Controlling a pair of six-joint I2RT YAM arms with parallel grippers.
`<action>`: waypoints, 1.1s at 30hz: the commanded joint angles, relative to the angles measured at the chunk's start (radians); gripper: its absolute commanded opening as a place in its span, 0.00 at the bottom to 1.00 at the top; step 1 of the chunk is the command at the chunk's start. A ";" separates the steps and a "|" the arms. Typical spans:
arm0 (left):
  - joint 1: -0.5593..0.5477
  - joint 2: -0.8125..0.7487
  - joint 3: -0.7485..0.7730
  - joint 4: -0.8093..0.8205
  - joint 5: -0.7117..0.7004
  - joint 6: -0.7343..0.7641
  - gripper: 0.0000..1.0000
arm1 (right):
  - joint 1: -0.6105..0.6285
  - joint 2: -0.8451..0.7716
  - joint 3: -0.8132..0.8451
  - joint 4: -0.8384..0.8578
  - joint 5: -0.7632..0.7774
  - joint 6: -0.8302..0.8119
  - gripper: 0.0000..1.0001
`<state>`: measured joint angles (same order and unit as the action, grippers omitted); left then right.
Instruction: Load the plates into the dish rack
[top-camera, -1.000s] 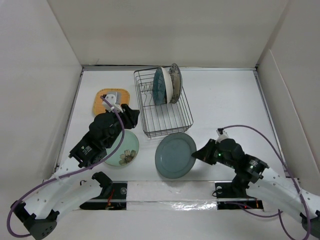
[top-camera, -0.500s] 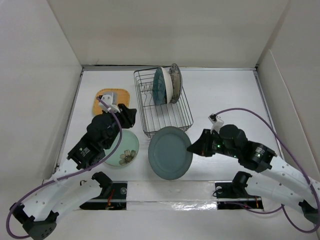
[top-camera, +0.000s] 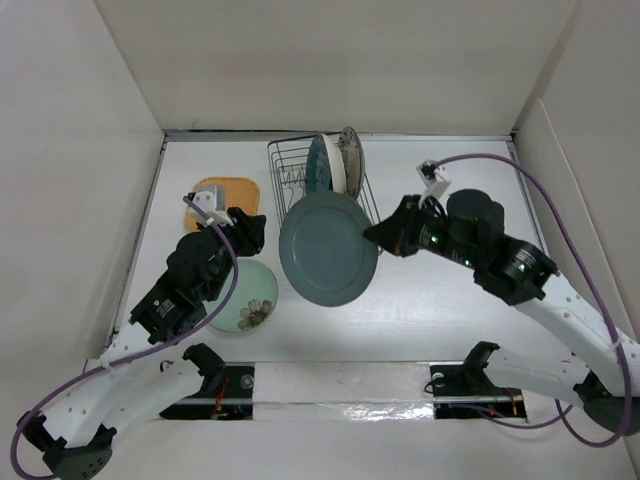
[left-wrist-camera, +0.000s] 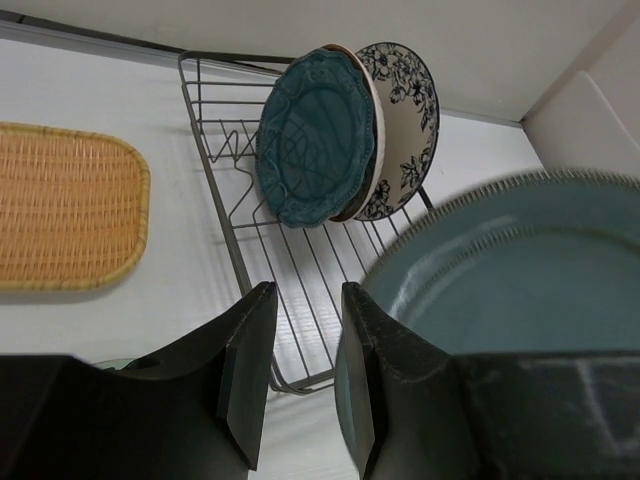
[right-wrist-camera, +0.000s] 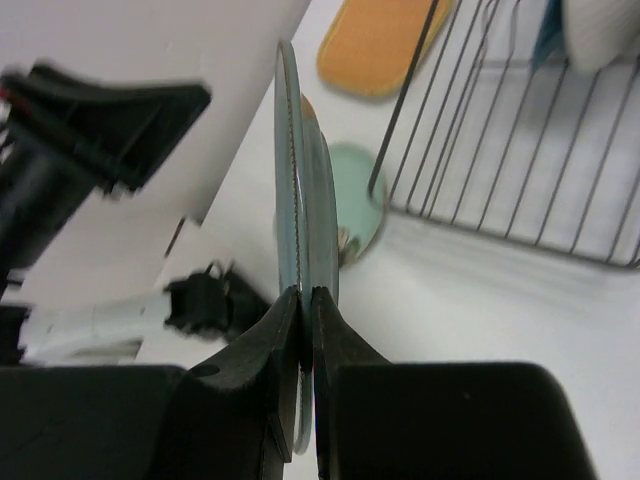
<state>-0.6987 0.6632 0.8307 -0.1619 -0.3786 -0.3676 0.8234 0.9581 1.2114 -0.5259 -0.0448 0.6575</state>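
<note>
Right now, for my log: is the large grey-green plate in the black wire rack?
Out: right hand grips the large grey-green plate on edge, outside the black wire rack.

I hold the large grey-green plate (top-camera: 328, 250) in my right gripper (top-camera: 374, 236), tilted over the dish rack's (top-camera: 285, 170) near end; pale mint plate (top-camera: 252, 296) lies left of it.

From above, the grey-green plate (top-camera: 328, 248), clamped at its rim in the right gripper (top-camera: 378, 236), hides the near half of the dish rack (top-camera: 287, 178) from us. At the left wrist that plate is blurred, cut by the right edge and partly behind one finger of the left gripper (left-wrist-camera: 305, 320). The orange mat (left-wrist-camera: 60, 205), left of the fingers, runs off the frame. At the right wrist we see the plate only edge-on between the pads, and the left arm (right-wrist-camera: 95, 115) beyond is a blur.
</note>
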 joint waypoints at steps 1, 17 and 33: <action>0.002 -0.010 0.031 0.027 -0.008 0.007 0.29 | -0.084 0.066 0.132 0.312 -0.003 -0.081 0.00; 0.002 -0.028 0.005 0.035 0.055 0.002 0.31 | -0.296 0.727 0.880 0.193 0.093 -0.245 0.00; 0.002 -0.022 0.001 0.033 0.053 0.009 0.39 | -0.173 1.024 1.157 0.095 0.396 -0.400 0.00</action>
<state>-0.6987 0.6468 0.8307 -0.1619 -0.3355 -0.3668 0.6178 2.0327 2.3199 -0.5987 0.2657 0.2897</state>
